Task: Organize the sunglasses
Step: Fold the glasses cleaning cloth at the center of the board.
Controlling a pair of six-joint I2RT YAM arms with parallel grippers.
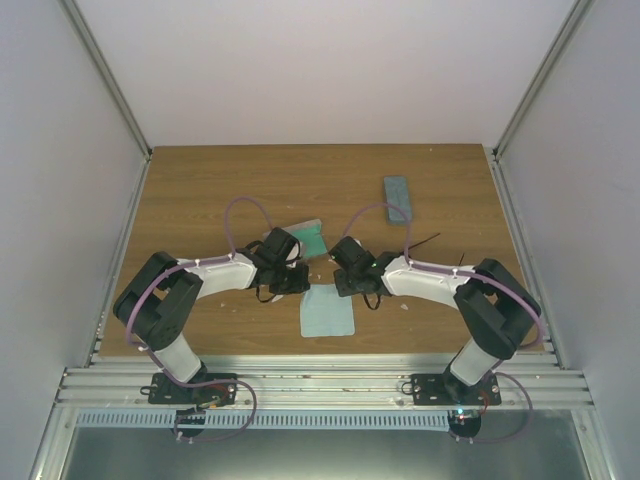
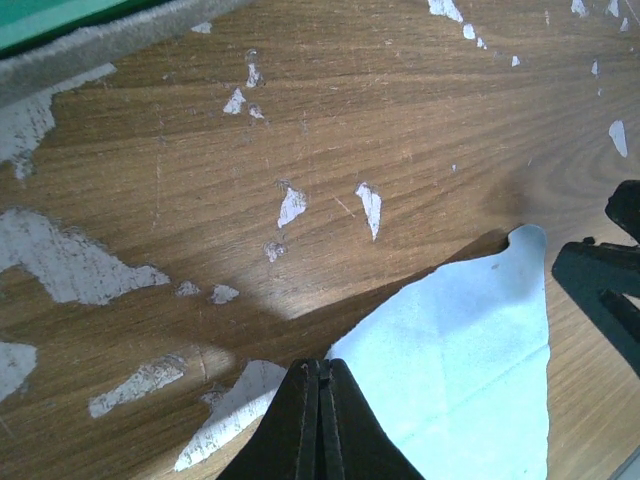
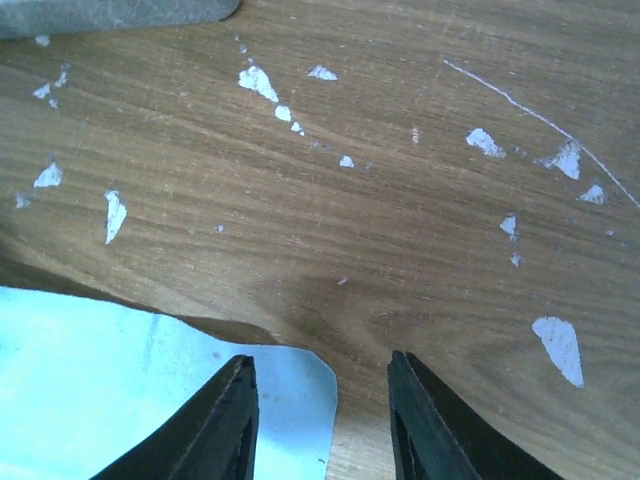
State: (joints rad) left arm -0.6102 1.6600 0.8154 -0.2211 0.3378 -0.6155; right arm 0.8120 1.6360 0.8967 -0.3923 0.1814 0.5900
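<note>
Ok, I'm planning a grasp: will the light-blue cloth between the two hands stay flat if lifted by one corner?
Probably not: the cloth looks thin and its wavy edge lifts slightly, casting a shadow, so it should drape limply. It likely weighs little. Pushed, it may slide or wrinkle on the smooth wooden table.

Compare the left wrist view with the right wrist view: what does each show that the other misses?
Only the left wrist: the left gripper, jaws shut at the cloth's corner; the green lining of a case at top left; a black part of the other arm at the right edge.
Only the right wrist: the right gripper, jaws apart over the cloth's edge; a long white scratch.
Both: the light-blue cloth, the chipped wooden table, and a grey edge at top left, possibly the same case.
</note>
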